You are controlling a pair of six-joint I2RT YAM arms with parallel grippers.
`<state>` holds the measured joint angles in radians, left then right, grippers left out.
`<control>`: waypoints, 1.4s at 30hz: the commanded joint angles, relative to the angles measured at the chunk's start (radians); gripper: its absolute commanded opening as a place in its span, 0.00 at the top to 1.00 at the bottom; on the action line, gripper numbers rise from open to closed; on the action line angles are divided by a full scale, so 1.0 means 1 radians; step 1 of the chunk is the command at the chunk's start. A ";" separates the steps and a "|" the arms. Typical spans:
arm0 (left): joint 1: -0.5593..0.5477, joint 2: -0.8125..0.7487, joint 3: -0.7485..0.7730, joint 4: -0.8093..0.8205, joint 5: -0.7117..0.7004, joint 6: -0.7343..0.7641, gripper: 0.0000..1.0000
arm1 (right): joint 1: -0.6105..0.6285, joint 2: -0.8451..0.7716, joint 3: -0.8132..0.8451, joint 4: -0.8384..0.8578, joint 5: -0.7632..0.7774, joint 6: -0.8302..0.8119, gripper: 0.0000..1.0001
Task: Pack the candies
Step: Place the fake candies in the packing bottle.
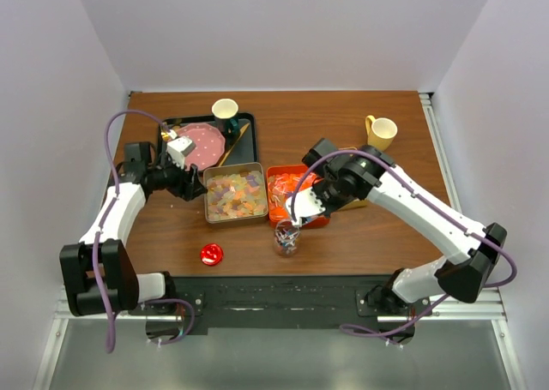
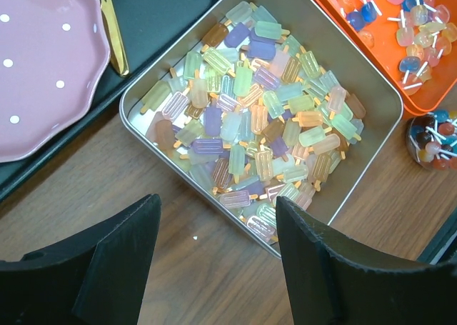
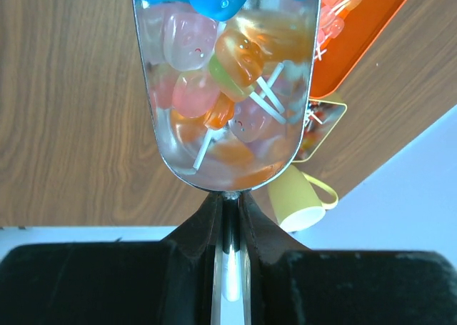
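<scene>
The popsicle candies [image 2: 250,118] are tiny translucent ice-lolly shapes in pale yellow, mint, lilac, pink and amber, each with a stub of tan stick. They are heaped loosely and fill a square silver tin [image 2: 378,89] in the middle of the left wrist view. The lollipop candies [image 3: 193,93] are glossy round drops in pink, orange, blue and clear, on thin white sticks. Some are piled in a shiny metal scoop [image 3: 214,184] that takes up the top centre of the right wrist view. Others lie scattered in an orange tray [image 2: 428,96] at the upper right of the left wrist view, touching the tin's side, and more sit in a small clear jar [image 1: 287,238] just below that tray in the top view. The right claw [image 3: 228,211] is pressed together on the scoop's thin handle, and in the top view it hangs by the right side of the orange tray. The left claw [image 2: 216,211] is spread wide with nothing in it, above the wooden table [image 2: 107,175] at the tin's near corner. A pink plate [image 2: 43,68] rests on a black tray [image 2: 164,25] at upper left. A yellow mug [image 1: 382,133] stands at the upper right of the top view, and a red disc [image 1: 211,254] lies at the lower left.
</scene>
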<state>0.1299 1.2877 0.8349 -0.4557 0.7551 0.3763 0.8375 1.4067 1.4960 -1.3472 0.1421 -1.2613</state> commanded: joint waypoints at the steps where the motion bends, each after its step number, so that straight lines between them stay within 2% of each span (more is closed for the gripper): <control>1: 0.005 -0.066 -0.023 0.040 0.004 -0.010 0.30 | 0.051 0.014 -0.010 -0.156 0.143 0.008 1.00; 24: 0.005 -0.133 -0.085 0.104 0.001 -0.040 0.29 | 0.147 0.061 0.004 -0.210 0.283 0.062 1.00; 42: 0.005 -0.130 -0.095 0.144 0.015 -0.039 0.29 | 0.155 0.069 0.017 -0.230 0.326 0.065 1.00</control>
<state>0.1299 1.1721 0.7403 -0.3637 0.7513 0.3504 0.9840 1.4837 1.4807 -1.3457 0.4286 -1.1931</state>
